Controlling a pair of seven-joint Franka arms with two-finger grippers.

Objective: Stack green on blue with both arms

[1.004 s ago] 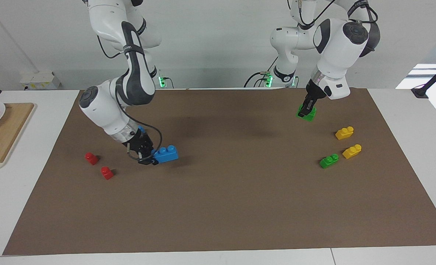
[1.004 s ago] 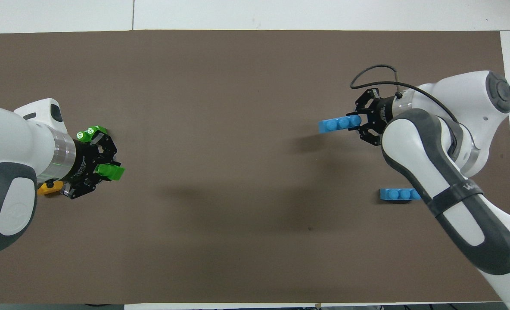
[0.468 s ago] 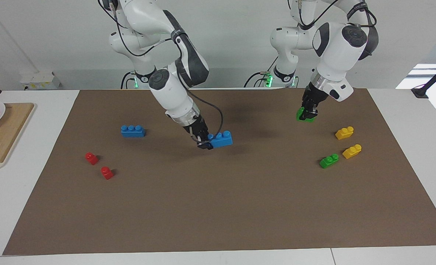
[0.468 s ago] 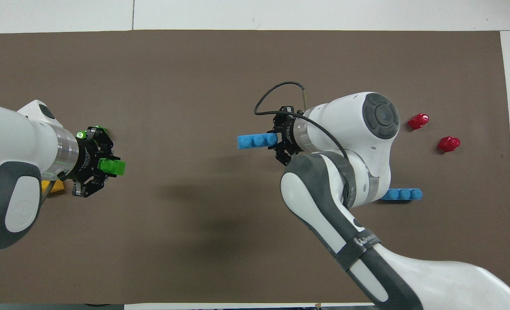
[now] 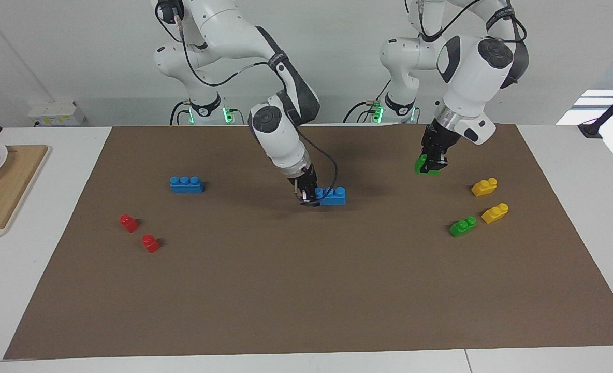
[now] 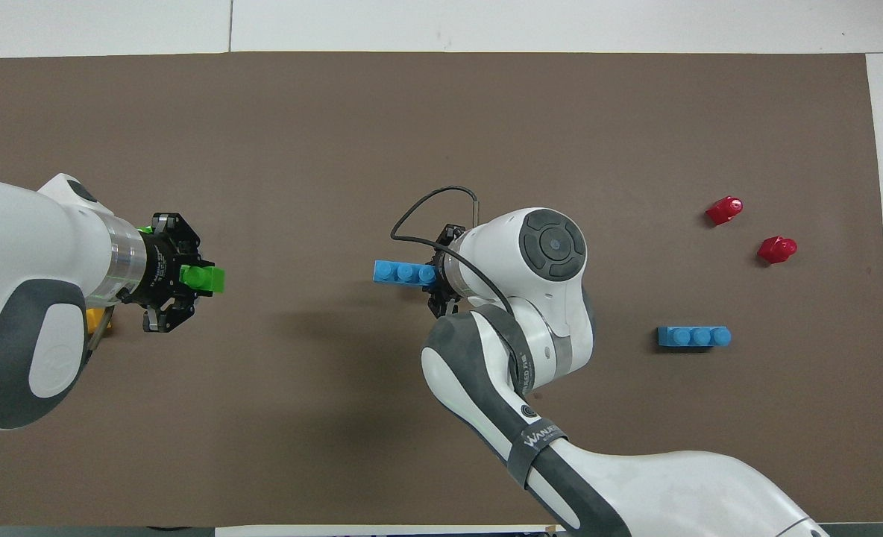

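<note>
1. The right arm's black two-finger gripper [image 5: 309, 199] hangs low over the middle of the brown mat [image 5: 306, 290], its white forearm sloping down from the robots' end; the fingers are clamped on one end of a bright blue three-stud plastic brick [image 5: 333, 195]
2. The left arm's black two-finger gripper [image 5: 433, 165] points steeply down over the mat toward the left arm's end, closed on a small bright green two-stud plastic brick [image 5: 423, 167] that sticks out from between the fingers [image 6: 204, 278]
3. The held blue brick is level, studs up, its long axis running along the table's length and its free end pointing toward the left arm's end
4. The held blue brick is clear of the mat
5. A second blue three-stud brick [image 5: 186, 184] lies flat toward the right arm's end, with two small red one-stud bricks [image 5: 129, 223] farther from the robots
6. A second green brick [image 5: 462, 226] and two yellow two-stud bricks [image 5: 484, 187] lie near the left arm's end; open mat separates the two grippers, and the mat's part farthest from the robots is bare
</note>
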